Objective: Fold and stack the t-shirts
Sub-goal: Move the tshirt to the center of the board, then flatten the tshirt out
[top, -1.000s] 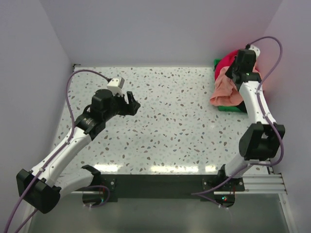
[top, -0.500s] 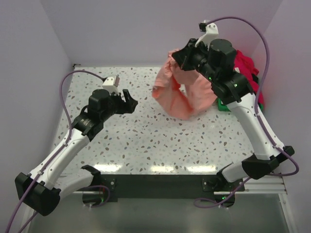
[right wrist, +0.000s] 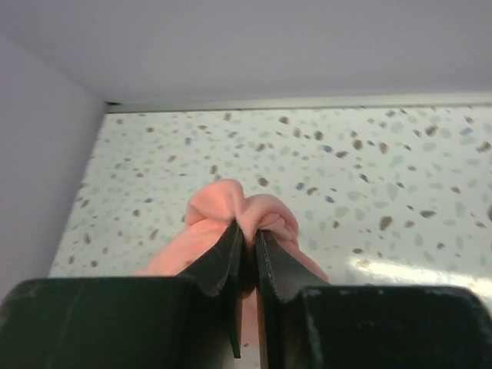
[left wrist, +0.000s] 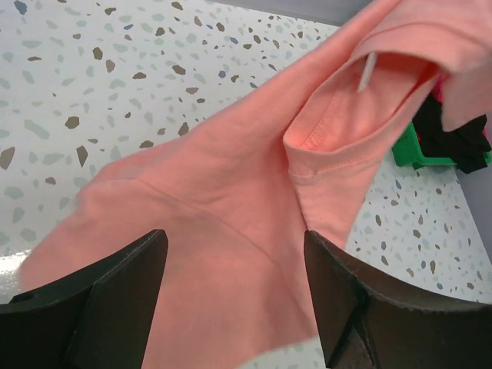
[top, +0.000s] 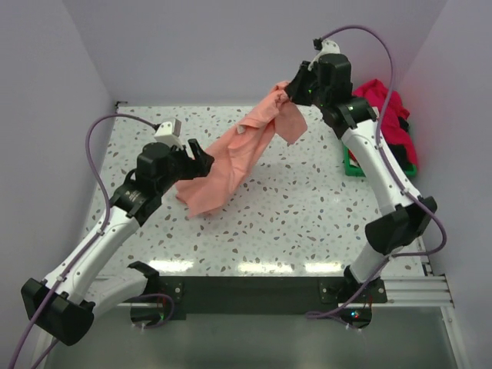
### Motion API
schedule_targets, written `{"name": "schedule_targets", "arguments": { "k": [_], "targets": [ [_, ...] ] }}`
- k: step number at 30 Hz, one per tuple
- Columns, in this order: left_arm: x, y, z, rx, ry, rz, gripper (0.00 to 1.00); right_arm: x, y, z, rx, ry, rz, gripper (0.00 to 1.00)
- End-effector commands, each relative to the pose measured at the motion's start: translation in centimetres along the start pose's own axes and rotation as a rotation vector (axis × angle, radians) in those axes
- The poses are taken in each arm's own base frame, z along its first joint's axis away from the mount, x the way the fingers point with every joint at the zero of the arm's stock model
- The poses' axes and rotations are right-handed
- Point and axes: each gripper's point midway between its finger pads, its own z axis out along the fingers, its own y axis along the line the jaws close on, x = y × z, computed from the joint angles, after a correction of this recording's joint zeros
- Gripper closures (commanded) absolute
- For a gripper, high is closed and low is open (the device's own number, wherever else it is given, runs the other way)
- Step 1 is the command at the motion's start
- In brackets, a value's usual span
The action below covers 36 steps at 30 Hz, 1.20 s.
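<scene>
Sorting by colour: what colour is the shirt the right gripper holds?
Salmon-pink shirt, clearest from the left wrist.

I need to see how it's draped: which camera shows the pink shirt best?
Top external: most of the pink shirt shows, hanging from the right gripper toward the left gripper. Left wrist shows only its collar and body close up; right wrist only a pinched bunch.

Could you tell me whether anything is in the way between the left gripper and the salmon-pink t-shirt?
Nothing visible is. The salmon-pink t-shirt, hanging from the shut right gripper, drapes directly in front of the open left gripper, with only cloth showing between its fingers in the left wrist view.
</scene>
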Motion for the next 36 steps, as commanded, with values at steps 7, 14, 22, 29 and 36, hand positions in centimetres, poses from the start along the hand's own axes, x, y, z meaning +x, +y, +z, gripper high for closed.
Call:
{"name": "schedule_targets", "arguments": {
  "k": [7,14,22,29,36],
  "targets": [
    [5.1,3.8,1.5,-0.151,0.071,-0.144,0.24,9.5,-14.0,4.7,0.279,0.232,0.128,0.35],
    [12.0,6.0,2.8,-0.176,0.175,-0.228,0.32,18.1,-9.3,1.1,0.206,0.302,0.041,0.26],
    [17.7,5.0,5.1,-0.135,0.319,-0.219,0.41,30.0,-6.7,-0.9,0.170,0.485,-0.037,0.30],
    [20.0,4.5,6.7,-0.150,0.363,-0.193,0.41,31.4,-8.5,-0.4,0.243,0.473,-0.078,0.29],
    [21.8,4.9,7.5,-0.207,0.403,-0.151,0.46,31.4,-8.5,3.3,0.272,0.465,-0.122,0.28]
  ]
}}
